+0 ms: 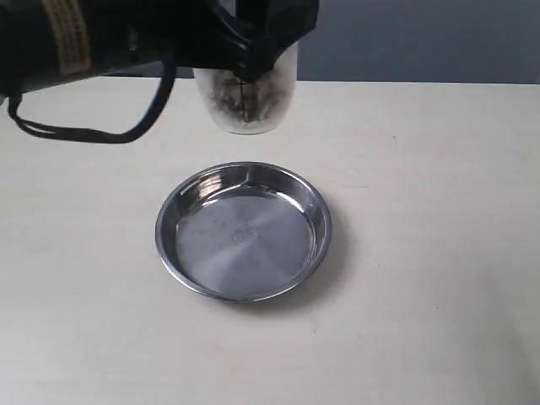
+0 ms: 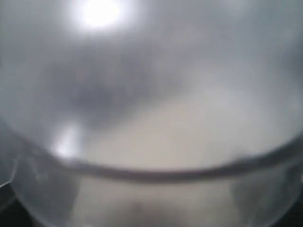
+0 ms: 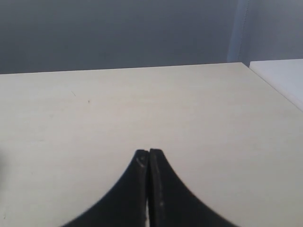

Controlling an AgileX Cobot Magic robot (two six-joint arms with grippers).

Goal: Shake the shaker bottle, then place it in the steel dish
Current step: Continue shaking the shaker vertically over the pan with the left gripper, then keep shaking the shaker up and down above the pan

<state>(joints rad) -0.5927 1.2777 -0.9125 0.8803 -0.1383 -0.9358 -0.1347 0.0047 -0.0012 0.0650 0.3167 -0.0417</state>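
Observation:
The shaker bottle (image 1: 245, 99) hangs in the air beyond the steel dish (image 1: 243, 229), its frosted lower body showing dark bits inside. My left gripper (image 1: 253, 46) is shut on the bottle's upper part, which the black arm hides. In the left wrist view the bottle's frosted wall (image 2: 151, 118) fills nearly the whole picture in a blur, and the fingers show only as dark parts in the bottom corners. The steel dish lies flat on the table, holding nothing. My right gripper (image 3: 149, 152) is shut with nothing in it, over bare table; it is out of the exterior view.
A black cable (image 1: 93, 131) loops down from the left arm over the table's far left. The pale table (image 1: 439, 253) ends at a far edge against a grey-blue wall. A white surface (image 3: 284, 78) adjoins the table's corner in the right wrist view.

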